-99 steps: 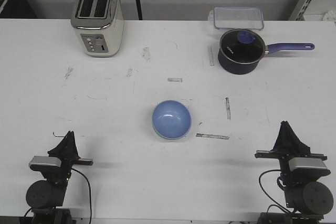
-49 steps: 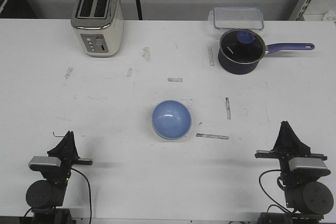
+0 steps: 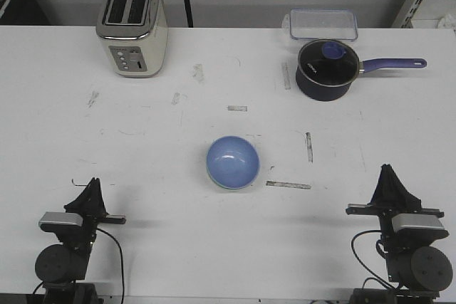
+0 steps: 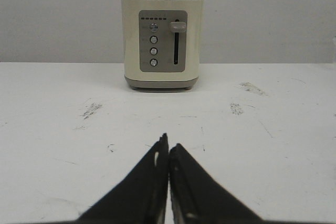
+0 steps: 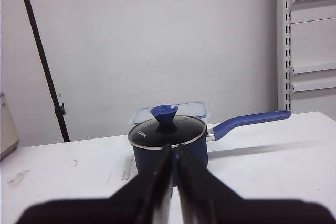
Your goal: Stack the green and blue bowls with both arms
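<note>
Green bowl point(image 3: 229, 186) mostly under blue bowl point(image 3: 233, 160)

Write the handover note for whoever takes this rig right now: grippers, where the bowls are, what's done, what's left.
Left gripper: shut, empty, parked at the near left of the table, facing the toaster.
Right gripper: shut, empty, parked near right, facing the saucepan.
Bowls: the blue bowl sits mid-table, nested in what looks like the green bowl, of which only a pale rim shows at its near edge.
Done: the stack appears made and both arms are clear of it.
Left: nothing obvious; confirm the green bowl really is underneath.
</note>
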`<action>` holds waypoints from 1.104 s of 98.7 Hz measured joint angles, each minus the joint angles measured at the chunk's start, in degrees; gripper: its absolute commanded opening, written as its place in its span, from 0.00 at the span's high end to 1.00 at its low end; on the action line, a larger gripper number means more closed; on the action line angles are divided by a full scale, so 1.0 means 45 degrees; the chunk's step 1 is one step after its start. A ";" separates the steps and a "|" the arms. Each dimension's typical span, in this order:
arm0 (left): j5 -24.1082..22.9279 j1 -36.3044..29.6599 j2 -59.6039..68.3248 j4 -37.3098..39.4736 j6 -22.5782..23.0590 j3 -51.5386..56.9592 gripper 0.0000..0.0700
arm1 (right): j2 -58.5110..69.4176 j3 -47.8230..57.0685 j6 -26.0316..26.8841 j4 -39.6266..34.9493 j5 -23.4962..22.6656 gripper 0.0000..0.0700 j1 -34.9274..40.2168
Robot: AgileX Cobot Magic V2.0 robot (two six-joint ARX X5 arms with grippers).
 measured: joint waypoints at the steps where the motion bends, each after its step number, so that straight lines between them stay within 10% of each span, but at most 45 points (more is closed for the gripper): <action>1: 0.0000 0.0000 0.0000 0.0000 0.0000 0.0000 1.00 | 0.0000 0.0000 0.0000 0.0000 -0.0005 0.99 0.0000; 109: 0.0000 0.0000 0.0000 -0.0005 0.0000 0.0000 1.00 | -0.1982 -0.3929 -0.0588 0.1166 -0.0277 0.99 0.0559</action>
